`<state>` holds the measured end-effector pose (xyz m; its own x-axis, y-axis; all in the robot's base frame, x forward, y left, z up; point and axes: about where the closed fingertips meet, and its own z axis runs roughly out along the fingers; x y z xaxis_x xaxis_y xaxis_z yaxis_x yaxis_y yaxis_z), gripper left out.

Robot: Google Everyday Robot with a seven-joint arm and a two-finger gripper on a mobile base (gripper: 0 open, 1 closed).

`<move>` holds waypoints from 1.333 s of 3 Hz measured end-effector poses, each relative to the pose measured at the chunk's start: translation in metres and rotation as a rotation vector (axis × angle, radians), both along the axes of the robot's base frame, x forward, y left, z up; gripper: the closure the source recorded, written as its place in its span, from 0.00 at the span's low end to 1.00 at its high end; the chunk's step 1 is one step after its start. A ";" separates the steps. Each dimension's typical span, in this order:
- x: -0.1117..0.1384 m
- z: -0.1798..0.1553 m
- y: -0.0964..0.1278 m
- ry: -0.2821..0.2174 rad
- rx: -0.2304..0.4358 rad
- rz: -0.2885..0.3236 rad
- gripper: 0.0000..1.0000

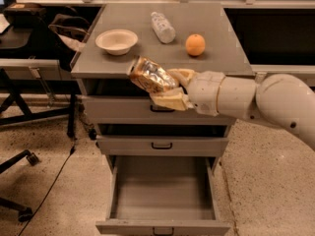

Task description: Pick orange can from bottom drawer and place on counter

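My gripper [165, 85] is shut on the orange can [151, 75], which has gold-brown patterned sides and a shiny silver end. I hold it tilted, in front of the counter's front edge and above the top drawer. The counter [147, 58] is the grey top of the cabinet. The bottom drawer [162, 200] is pulled out and shows nothing inside. My white arm [256, 104] reaches in from the right.
On the counter stand a white bowl [116, 41], a clear plastic bottle [163, 26] lying down and a round orange fruit [195, 44]. Two shallower drawers [162, 144] are partly open. A dark bag [64, 28], a desk and chair legs stand at the left.
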<state>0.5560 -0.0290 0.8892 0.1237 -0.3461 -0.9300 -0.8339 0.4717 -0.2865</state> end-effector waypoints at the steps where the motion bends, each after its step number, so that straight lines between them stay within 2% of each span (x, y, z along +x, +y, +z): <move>1: 0.015 0.033 0.000 -0.039 0.019 -0.053 1.00; 2: 0.041 0.060 0.003 -0.046 0.029 -0.124 1.00; 3: 0.044 0.060 0.005 -0.053 0.036 -0.123 1.00; 4: 0.067 0.059 0.007 -0.074 0.041 -0.121 1.00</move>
<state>0.6229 -0.0219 0.9484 0.1519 -0.3245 -0.9336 -0.7479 0.5799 -0.3232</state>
